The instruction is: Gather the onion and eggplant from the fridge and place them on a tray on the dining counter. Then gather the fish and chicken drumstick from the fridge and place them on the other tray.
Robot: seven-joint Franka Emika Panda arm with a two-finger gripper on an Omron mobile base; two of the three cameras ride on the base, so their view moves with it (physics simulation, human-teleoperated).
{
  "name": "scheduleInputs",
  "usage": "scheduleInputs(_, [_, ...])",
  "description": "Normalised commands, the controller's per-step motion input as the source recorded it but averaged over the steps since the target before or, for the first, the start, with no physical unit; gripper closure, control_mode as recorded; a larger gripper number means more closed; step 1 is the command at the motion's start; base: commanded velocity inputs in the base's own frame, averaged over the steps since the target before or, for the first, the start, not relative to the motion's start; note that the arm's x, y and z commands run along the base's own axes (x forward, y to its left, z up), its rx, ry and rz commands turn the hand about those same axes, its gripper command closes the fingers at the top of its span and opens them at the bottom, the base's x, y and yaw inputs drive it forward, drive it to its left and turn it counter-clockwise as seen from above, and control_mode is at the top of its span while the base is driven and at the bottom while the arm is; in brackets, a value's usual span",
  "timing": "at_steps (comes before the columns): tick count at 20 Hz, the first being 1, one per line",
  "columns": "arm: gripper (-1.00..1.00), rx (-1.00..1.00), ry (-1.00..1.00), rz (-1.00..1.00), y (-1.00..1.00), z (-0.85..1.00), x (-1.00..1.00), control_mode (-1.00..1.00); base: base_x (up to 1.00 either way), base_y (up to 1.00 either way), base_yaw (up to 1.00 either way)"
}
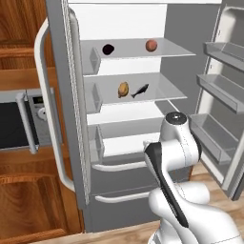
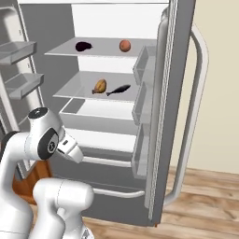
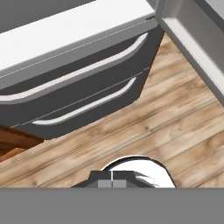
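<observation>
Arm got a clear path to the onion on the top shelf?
Probably yes. The fridge doors stand open and nothing sits in front of the onion; the eggplant lies well aside. The gripper is shut and pointed at the floor.

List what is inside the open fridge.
Top shelf: a dark eggplant at left, an onion at right. Second shelf: a chicken drumstick beside a dark fish. The shelf below looks bare. The closed drawers hide whatever they hold.

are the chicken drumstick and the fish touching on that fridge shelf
Apart. The right base view shows bare shelf between the chicken drumstick and the fish.
</observation>
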Motion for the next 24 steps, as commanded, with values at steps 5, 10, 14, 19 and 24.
scheduleInputs(5, [1.00,0.00,0.00,0.00,0.00,0.00,0.00,1.00,0.33,0.11,0.02])
scheduleInputs(10, [1.00,0.00,0.00,0.00,0.00,0.00,0.00,1.00,0.36,0.12,0.02])
scheduleInputs(14, [1.00,0.00,0.00,0.00,0.00,0.00,0.00,1.00,0.41,0.13,0.02])
scheduleInputs(19, [1.00,0.00,0.00,0.00,0.00,0.00,0.00,1.00,0.38,0.16,0.00])
scheduleInputs(24, [1.00,0.00,0.00,0.00,0.00,0.00,0.00,1.00,0.34,0.16,0.00])
